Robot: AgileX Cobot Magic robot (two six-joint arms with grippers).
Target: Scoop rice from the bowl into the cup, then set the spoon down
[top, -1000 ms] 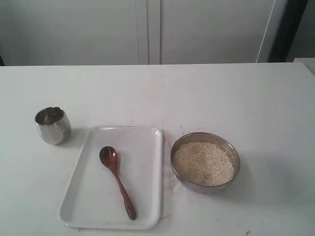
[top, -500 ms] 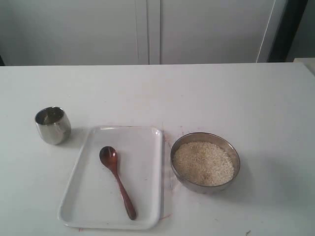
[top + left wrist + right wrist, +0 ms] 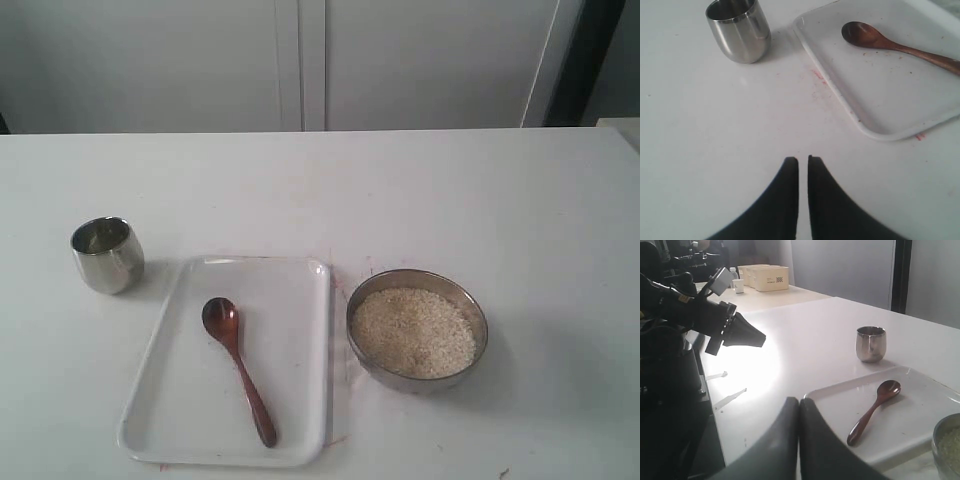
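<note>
The brown wooden spoon lies on a white tray, head toward the back. The steel bowl, at the tray's right, holds the rice. At the tray's back left stands the small steel cup. Neither gripper shows in the exterior view. My left gripper is slightly open and empty over bare table, short of the cup and spoon. My right gripper is shut and empty near the tray's corner, with the spoon, cup and bowl rim beyond it.
The left arm shows dark in the right wrist view, beside the table edge. Cream boxes sit on a far table. White cabinet doors close off the back. Pink smudges mark the table by the tray.
</note>
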